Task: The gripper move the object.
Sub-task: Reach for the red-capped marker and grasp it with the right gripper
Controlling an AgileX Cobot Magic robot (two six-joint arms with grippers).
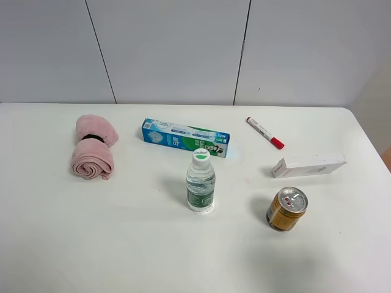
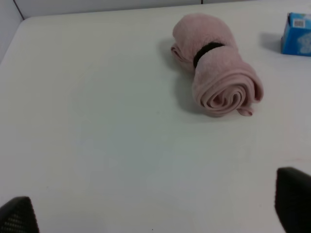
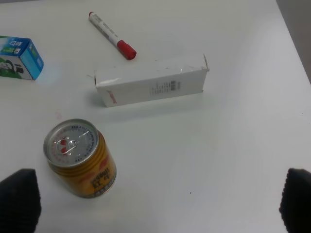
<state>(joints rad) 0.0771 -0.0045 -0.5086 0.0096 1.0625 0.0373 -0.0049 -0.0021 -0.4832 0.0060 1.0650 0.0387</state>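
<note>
The white marker pen with a red cap [image 1: 264,132] lies flat at the back right of the white table [image 1: 91,232]; it also shows in the right wrist view [image 3: 112,35], beyond a white box. Neither arm shows in the exterior view. My right gripper [image 3: 156,204] is open and empty, its black fingertips [image 3: 18,199] spread wide, well short of the pen. My left gripper [image 2: 155,213] is open and empty over bare table, its fingertips [image 2: 293,199] spread wide near a pink towel roll.
A white rectangular box [image 1: 308,165] lies just in front of the pen. A yellow can [image 1: 286,208] stands at front right, a water bottle [image 1: 200,182] in the middle, a blue-green toothpaste box [image 1: 185,137] behind it, and a rolled pink towel [image 1: 93,146] at left.
</note>
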